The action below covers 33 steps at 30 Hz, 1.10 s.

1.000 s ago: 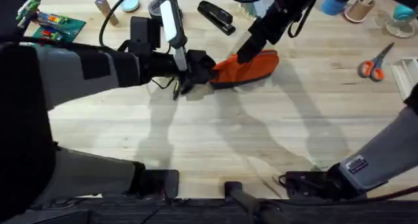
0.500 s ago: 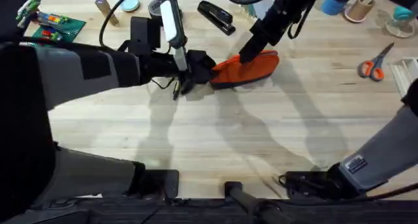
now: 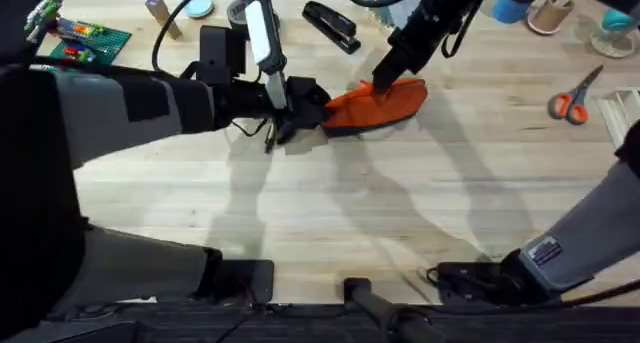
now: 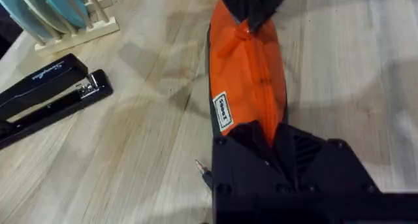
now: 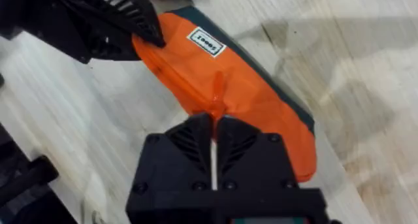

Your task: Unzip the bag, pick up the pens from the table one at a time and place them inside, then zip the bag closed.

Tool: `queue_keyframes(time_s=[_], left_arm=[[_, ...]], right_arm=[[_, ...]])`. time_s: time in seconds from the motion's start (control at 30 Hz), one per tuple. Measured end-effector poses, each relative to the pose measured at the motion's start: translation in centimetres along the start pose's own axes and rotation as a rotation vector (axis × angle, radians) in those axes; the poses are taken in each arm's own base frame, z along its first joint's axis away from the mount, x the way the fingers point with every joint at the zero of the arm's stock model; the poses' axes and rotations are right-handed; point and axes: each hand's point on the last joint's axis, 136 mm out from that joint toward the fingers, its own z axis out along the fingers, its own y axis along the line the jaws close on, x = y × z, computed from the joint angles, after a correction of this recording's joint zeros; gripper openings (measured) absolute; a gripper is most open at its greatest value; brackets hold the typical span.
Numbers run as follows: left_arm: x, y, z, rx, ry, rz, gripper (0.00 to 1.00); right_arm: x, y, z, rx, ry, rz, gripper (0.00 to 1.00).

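Observation:
The orange bag (image 3: 378, 105) with a navy bottom edge lies on the table (image 3: 330, 213) at centre back. My left gripper (image 3: 314, 105) is shut on the bag's left end, and the left wrist view shows the same grip (image 4: 266, 134) on the fabric. My right gripper (image 3: 382, 82) comes down from the back right onto the bag's top. It is shut (image 5: 213, 127) on the orange zipper pull (image 5: 216, 93). One thin dark pen (image 3: 269, 135) lies on the table beside the left gripper, with its tip (image 4: 204, 174) showing by the fingers.
A black stapler (image 3: 330, 25) lies behind the bag. Orange-handled scissors (image 3: 572, 99) lie at the right edge. A green brick plate (image 3: 88, 39) sits at the back left and a dish rack (image 4: 62, 15) stands near the stapler. The table's front half is bare wood.
My right gripper has closed on the zipper pull at the bag's top. The left gripper has held still on the bag's left end.

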Motion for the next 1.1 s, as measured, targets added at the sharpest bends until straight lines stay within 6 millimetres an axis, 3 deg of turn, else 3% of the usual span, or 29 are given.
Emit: queue_keyframes(time_s=[1.1], left_arm=[[0.0,0.0,0.0,-0.001,0.001,0.000,0.041]], right_arm=[[-0.8,0.4,-1.2,-0.011,-0.023,-0.005,0.030]])
